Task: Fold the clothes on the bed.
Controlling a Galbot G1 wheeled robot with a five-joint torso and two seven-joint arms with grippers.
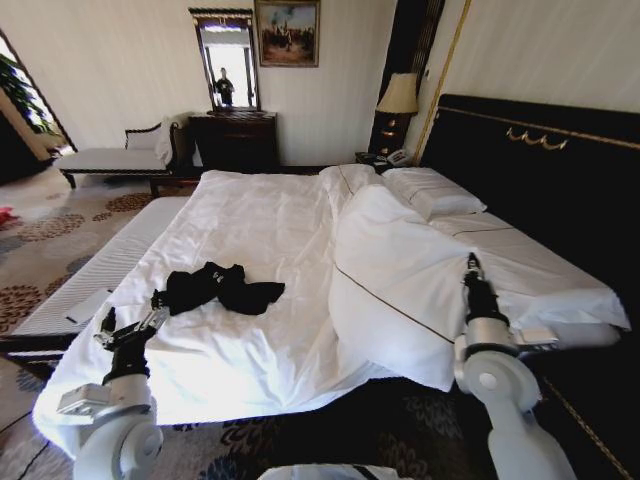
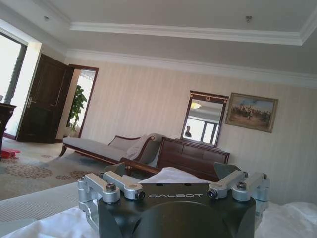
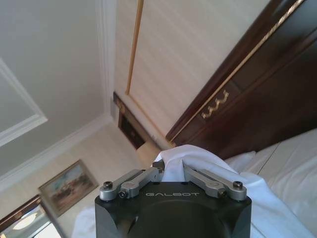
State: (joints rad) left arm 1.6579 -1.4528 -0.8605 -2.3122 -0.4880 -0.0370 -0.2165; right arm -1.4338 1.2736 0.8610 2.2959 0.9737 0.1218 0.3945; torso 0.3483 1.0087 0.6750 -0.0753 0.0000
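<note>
Head view, bed (image 1: 270,215): wide and white, duvet rumpled, dark headboard (image 1: 545,170) along the right side, pillows (image 1: 430,190) by the headboard.
Head view, T-shirt (image 1: 218,287): black, crumpled in a heap on the near left part of the duvet, unfolded.
Head view, left gripper (image 1: 130,327): low at the near left edge, just short of the T-shirt and not touching it; fingers spread apart.
Head view, right gripper (image 1: 472,264): up against the raised fold of white duvet (image 1: 400,270) at the right side, well apart from the T-shirt; fingers too small to judge here.
Head view, room: chaise (image 1: 115,158) and dresser (image 1: 236,140) with mirror (image 1: 226,60) along the far wall, lamp (image 1: 399,97) by the headboard.
Left wrist view, left gripper (image 2: 173,186): linkages splayed wide, nothing between them; white bedding below, chaise (image 2: 106,148) and dresser (image 2: 193,158) beyond.
Right wrist view, right gripper (image 3: 173,171): pointing upward, fingers clamped on a bunched peak of white duvet (image 3: 198,161); headboard (image 3: 267,99) with gold trim behind.
</note>
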